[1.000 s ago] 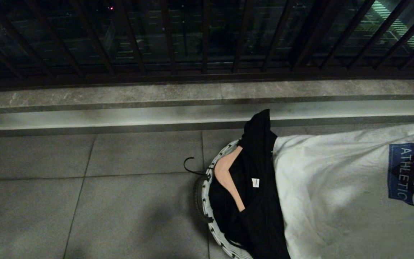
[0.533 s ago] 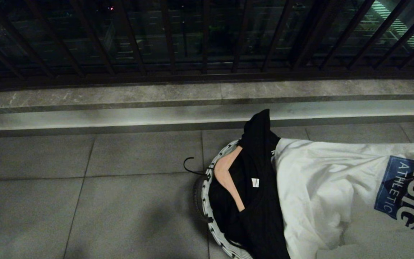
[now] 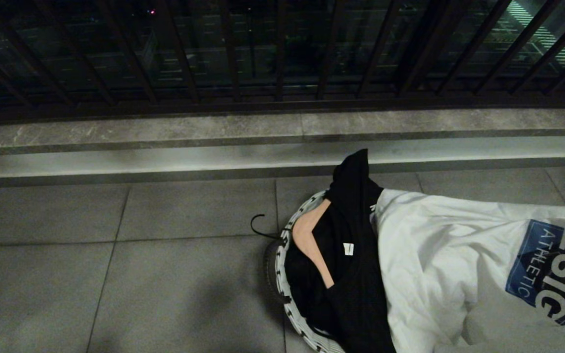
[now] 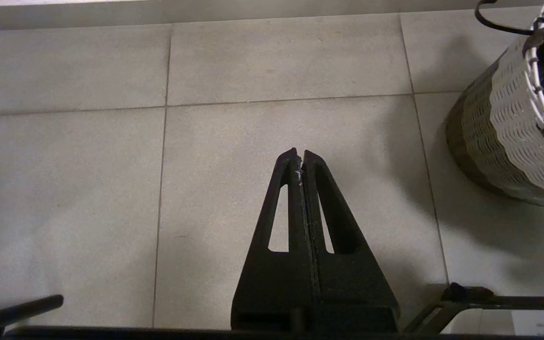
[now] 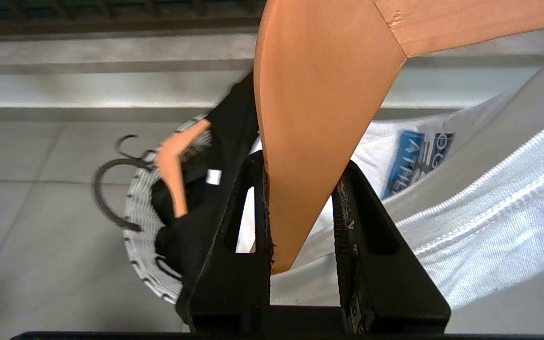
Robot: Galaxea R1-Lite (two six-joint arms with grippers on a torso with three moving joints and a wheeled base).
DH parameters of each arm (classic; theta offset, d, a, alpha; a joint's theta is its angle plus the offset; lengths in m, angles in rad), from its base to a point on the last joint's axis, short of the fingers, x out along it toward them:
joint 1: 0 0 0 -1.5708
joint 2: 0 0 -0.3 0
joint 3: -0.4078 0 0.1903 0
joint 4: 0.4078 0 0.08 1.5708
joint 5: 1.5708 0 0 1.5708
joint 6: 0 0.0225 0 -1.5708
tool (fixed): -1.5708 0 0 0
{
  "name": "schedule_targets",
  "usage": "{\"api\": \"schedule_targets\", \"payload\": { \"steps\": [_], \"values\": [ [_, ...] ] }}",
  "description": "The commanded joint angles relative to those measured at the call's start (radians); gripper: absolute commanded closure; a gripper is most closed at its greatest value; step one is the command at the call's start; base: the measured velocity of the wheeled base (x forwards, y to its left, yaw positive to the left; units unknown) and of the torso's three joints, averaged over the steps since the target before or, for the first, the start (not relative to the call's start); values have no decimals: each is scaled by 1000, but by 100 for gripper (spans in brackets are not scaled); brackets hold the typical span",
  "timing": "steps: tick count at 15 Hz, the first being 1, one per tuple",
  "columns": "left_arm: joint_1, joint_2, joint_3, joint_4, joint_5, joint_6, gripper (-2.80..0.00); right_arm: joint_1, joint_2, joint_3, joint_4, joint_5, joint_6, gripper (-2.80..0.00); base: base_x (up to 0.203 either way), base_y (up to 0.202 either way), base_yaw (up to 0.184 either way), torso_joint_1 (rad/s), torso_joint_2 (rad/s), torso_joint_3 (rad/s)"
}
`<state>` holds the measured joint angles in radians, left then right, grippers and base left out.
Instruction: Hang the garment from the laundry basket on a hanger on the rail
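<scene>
Outdoors: grey tiled floor (image 3: 115, 274), dark railing (image 3: 282, 59); right gripper (image 5: 300, 189) clamped on wooden hanger (image 5: 314, 118), left gripper (image 4: 300, 163) closed

Bare floor tiles (image 3: 115, 274) lie left of the laundry basket (image 3: 282, 274); white shirt (image 3: 459, 274) blocks its right.

Left gripper (image 4: 300, 158) points downward, jaws pressed together and empty. Right gripper (image 5: 300, 177) is clamped on a wooden hanger (image 5: 314, 118).
</scene>
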<state>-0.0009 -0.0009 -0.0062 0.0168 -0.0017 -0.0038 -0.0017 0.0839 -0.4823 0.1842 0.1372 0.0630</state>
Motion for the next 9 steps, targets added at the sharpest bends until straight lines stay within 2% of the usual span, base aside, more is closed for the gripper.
{"api": "schedule_targets", "payload": {
  "steps": [1,4,9],
  "values": [
    [-1,1,0,0,0,-1,0,-1,-56,41,-9,13,0,0,0,0,0,0,0,0],
    [-1,1,0,0,0,1,0,-3,-84,88,-27,13,6,0,0,0,0,0,0,0],
    [0,1,0,0,0,-1,0,-3,-84,271,-217,-27,2,0,0,0,0,0,0,0]
  ]
}}
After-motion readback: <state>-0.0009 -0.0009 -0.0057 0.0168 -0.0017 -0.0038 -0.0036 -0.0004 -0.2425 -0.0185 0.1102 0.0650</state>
